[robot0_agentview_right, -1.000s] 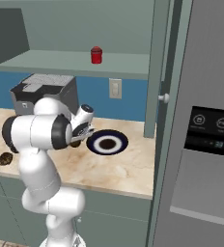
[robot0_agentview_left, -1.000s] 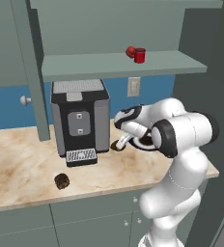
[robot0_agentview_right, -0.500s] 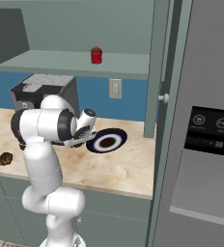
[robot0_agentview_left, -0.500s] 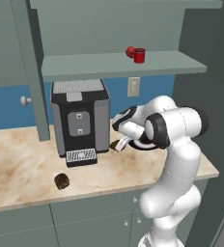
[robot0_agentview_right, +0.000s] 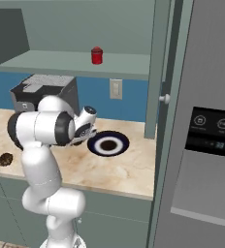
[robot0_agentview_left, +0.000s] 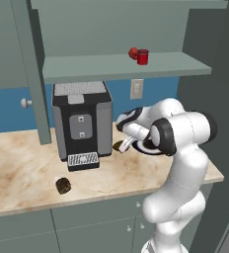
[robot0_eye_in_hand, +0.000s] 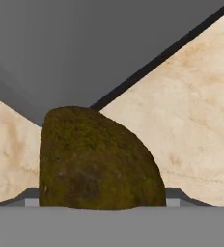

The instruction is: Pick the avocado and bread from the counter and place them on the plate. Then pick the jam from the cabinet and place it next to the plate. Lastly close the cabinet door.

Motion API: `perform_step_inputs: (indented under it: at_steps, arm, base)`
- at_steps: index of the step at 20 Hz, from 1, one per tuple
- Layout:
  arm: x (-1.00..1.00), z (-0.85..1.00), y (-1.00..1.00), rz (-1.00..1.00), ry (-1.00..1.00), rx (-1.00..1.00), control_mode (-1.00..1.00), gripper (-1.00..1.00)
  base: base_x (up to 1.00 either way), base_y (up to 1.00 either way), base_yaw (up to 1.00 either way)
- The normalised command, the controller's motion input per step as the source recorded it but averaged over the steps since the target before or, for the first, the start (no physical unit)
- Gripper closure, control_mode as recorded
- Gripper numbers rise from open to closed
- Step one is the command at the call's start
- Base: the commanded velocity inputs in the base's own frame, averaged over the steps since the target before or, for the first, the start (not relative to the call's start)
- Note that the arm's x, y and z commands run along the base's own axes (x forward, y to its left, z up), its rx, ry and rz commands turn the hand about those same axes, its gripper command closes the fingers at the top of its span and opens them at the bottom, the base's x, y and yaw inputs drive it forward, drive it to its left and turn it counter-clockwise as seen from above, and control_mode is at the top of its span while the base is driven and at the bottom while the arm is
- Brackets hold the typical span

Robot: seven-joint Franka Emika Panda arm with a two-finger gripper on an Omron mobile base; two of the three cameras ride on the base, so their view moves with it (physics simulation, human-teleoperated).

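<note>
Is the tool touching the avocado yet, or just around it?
Cannot tell. In the hand view the avocado fills the space between the fingers, hiding their pads; the left base view is too small to show a gap.

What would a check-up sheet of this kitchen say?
Surface: beige marble counter.
Job's things: avocado in the gripper, beside the coffee machine; bread near the counter's front edge; plate with nothing on it; jam on the shelf; cabinet door open.
Clutter: red ball beside the jam.
Grippers: gripper shut on the avocado.
Cables: nothing seen.
Surroundings: fridge, wall socket.
</note>
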Motion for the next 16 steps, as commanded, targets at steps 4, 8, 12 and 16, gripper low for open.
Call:
perform_step_inputs:
  at_steps: [4, 8, 12, 16]
  arm:
    - [-0.34, 0.95, -0.12, 0.0, -0.03, 0.0, -1.0, 1.0]
    - [-0.22, 0.76, -0.54, 0.0, -0.01, 0.0, -1.0, 1.0]
    - [-0.09, 0.43, -0.77, 0.0, 0.02, -0.06, -1.0, 1.0]
    - [-0.05, 0.13, -0.77, 0.0, 0.01, -0.04, -1.0, 1.0]
  base:
    - [0.0, 0.0, 0.0]
    - [0.0, 0.0, 0.0]
    - [0.0, 0.0, 0.0]
    - [0.0, 0.0, 0.0]
